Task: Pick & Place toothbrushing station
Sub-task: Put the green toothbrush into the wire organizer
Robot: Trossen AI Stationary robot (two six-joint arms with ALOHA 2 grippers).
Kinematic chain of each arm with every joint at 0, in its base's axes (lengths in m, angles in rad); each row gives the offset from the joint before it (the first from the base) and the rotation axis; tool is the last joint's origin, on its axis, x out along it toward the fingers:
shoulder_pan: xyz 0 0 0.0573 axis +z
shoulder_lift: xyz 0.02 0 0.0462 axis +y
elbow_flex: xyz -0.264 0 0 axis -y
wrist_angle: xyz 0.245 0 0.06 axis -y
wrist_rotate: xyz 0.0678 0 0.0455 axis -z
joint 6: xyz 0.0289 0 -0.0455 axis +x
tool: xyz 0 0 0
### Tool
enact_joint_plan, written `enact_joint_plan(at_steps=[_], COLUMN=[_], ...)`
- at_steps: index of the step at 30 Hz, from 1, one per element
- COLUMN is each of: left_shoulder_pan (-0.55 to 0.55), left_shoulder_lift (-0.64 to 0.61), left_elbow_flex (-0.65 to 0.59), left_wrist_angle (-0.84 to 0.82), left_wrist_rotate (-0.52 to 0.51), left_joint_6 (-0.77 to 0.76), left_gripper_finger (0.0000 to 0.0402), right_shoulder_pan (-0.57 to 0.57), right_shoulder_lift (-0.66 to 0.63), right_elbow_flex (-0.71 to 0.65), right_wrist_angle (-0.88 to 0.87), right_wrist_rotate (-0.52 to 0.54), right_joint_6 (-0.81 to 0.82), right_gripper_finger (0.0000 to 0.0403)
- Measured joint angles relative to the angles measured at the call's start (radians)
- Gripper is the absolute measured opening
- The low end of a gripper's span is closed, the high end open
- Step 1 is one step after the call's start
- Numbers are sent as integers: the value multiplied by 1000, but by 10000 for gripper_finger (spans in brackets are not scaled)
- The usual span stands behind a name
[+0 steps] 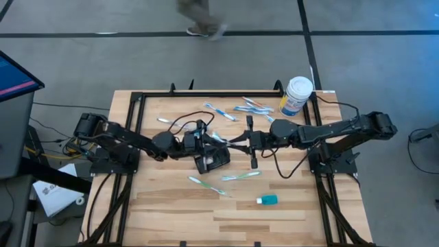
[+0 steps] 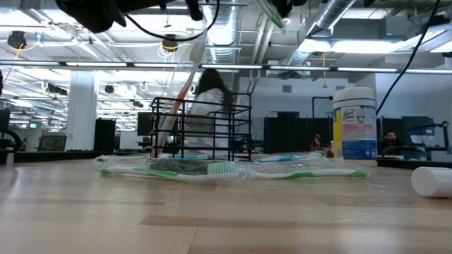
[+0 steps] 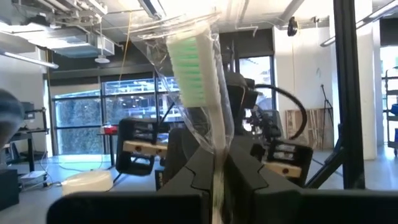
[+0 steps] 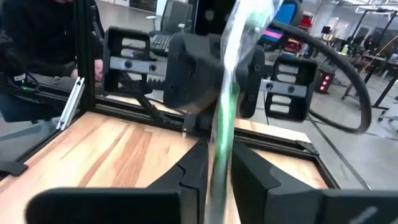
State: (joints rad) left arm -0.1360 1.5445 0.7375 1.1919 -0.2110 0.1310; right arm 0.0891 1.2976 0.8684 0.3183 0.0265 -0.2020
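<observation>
The black wire-mesh holder (image 1: 214, 162) stands on its base at the table's middle; it also shows in the low view (image 2: 205, 130), with a wrapped brush (image 2: 176, 106) slanting at its left side. My left gripper (image 1: 204, 140) is just beyond the holder's far side, raised above the table, and is shut on a clear-wrapped toothbrush with green bristles (image 3: 193, 62). My right gripper (image 1: 241, 142) faces it from the right, also raised, and is opening around the same wrapped toothbrush's green handle (image 4: 227, 93). Both sets of fingertips lie above the low view's top edge. My left gripper (image 3: 217, 180) pinches the wrapped toothbrush's handle (image 3: 217, 158) between its two fingers, below the head. The bristle head stands out past the fingertips, clear of the table. My right gripper (image 4: 217, 180) has the same wrapped toothbrush's green handle (image 4: 221, 149) between its two fingers. The brush stands out past the fingertips and is lifted clear of the table.
Several wrapped toothbrushes lie loose on the table, far (image 1: 247, 106) and near (image 1: 233, 177) of the holder. A white canister (image 1: 296, 96) stands at the far right. A small tube (image 1: 267, 200) lies near the front. A person (image 1: 202, 20) is beyond the far edge.
</observation>
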Motion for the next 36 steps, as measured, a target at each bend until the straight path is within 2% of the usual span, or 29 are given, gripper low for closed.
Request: enact_joint_plan(at_steps=[12,16,21,29,36], left_shoulder_pan=[-42,-74,-109,-164,-174], left_shoulder_lift=[-257,-317,-350,-348,-348], left_elbow_flex=[0,0,0,0,0], left_wrist_angle=[-435,-569,-666,-791,-844], left_wrist_rotate=[-12,-96,-140,-276,-340], left_joint_6=[-41,-42,-68,-95,-136], left_gripper_finger=[6,6,6,7,7], right_shoulder_pan=[0,0,0,2,2], right_shoulder_lift=[-2,-2,-2,-2,-2], right_elbow_flex=[0,0,0,0,0], right_wrist_angle=[-57,-68,-81,-84,-104], right_wrist_rotate=[-2,-1,0,0,0], right_joint_6=[8,25,26,30,44], right_gripper_finger=[72,73,73,73,73])
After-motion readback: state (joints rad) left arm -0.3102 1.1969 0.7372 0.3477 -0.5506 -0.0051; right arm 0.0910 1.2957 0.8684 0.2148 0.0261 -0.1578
